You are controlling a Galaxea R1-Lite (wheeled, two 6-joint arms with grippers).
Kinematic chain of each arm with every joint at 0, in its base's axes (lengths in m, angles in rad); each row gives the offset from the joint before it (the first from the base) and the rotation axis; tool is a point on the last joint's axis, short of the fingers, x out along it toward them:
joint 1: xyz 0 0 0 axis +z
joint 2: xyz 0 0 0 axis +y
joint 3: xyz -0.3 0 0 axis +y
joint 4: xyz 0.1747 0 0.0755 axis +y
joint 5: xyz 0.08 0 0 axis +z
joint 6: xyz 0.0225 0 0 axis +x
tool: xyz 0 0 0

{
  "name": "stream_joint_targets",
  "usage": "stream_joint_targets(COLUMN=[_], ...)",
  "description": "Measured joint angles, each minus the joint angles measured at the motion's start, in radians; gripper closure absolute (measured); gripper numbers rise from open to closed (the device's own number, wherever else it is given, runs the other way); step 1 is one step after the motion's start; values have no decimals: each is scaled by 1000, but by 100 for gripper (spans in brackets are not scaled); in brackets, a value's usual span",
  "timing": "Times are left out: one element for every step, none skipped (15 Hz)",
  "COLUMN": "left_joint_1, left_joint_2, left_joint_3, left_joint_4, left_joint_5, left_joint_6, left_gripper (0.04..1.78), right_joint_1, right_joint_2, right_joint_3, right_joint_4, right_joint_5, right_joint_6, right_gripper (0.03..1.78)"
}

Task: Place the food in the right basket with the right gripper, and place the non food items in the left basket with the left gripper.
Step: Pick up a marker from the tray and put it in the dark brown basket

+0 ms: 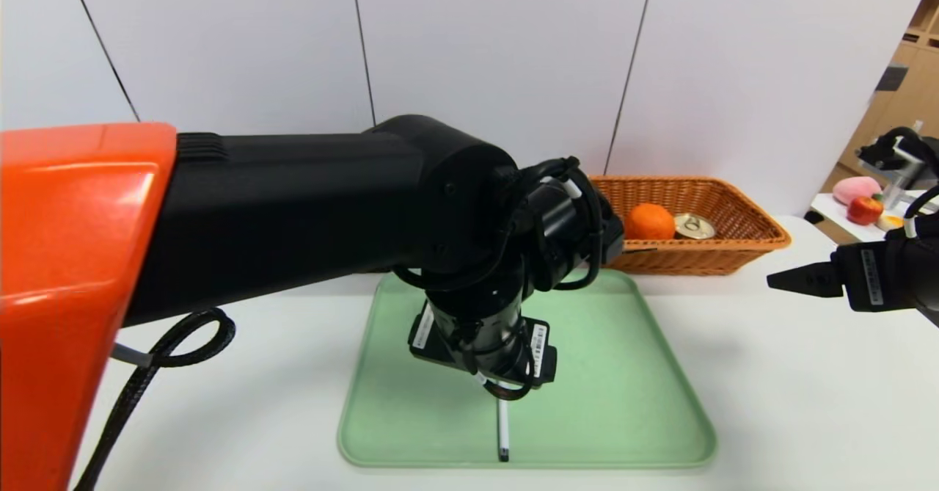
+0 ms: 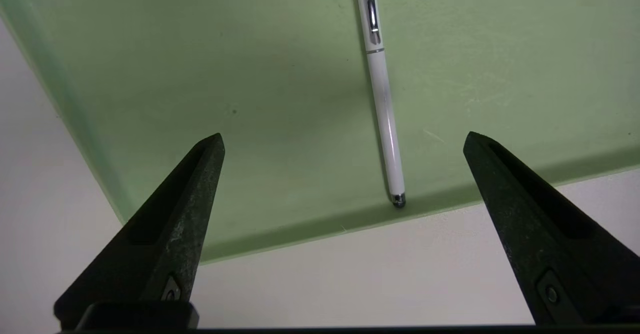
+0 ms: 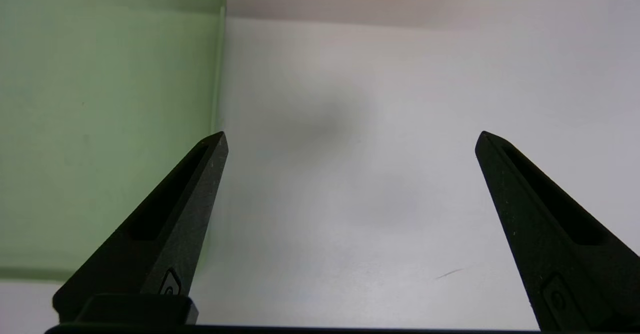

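The left gripper [image 2: 344, 142] hangs over the green tray [image 2: 150, 74], jaws spread wide and empty; the white pen [image 2: 382, 94] lies flat between them (nearer one finger), untouched. The right gripper [image 3: 350, 139], equally wide and empty, hovers beside the tray near the right basket [image 1: 733, 252].

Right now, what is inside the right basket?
The wicker basket holds an orange and a can showing its metal top. The left arm covers the basket's left end, so anything there stays hidden.
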Motion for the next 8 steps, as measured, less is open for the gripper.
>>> stream_joint_targets(left_joint_1=[0, -1, -1, 0, -1, 0, 0, 2], left_joint_2=[11, 21, 31, 39, 45, 50, 54, 60], left_joint_3=[-1, -1, -1, -2, -2, -2, -2, -2], left_joint_4=[-9, -11, -14, -16, -18, -18, -19, -21], left_joint_5=[0, 1, 0, -1, -3, -8, -11, -11], left_joint_6=[-2, -5, -14, -30, -41, -44, -44, -44], left_gripper=[13, 13, 13, 13, 13, 13, 13, 13], right_joint_1=[0, 0, 0, 0, 0, 0, 0, 0], right_joint_2=[-2, -4, -6, -8, -10, -11, -11, -11], right_joint_3=[7, 16, 23, 29, 36, 41, 46, 47], right_joint_4=[0, -1, -1, -1, -2, -2, -2, -2], right_joint_5=[0, 1, 1, 1, 2, 2, 3, 3], right_joint_6=[0, 0, 0, 0, 0, 0, 0, 0], right_gripper=[10, 10, 10, 10, 10, 10, 10, 10])
